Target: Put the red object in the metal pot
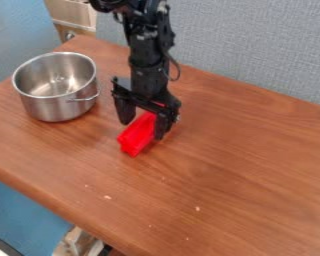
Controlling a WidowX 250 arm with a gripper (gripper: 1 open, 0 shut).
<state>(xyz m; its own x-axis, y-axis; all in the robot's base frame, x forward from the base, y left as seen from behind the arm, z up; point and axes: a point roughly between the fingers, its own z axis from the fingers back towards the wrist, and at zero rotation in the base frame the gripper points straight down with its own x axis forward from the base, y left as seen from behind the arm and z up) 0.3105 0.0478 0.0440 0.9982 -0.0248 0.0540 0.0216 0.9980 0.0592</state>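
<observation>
While the red block (139,135) lies on the wooden surface (230,170), the hand (145,122) points straight down over its upper end with fingers spread, one on either side of it; whether they touch it cannot be told. The pot (57,86) stands well apart to the hand's left in the picture, upright and with nothing inside.

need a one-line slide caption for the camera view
Open gripper pointing down over the red block on the wooden table, with the empty metal pot to its left.
</observation>
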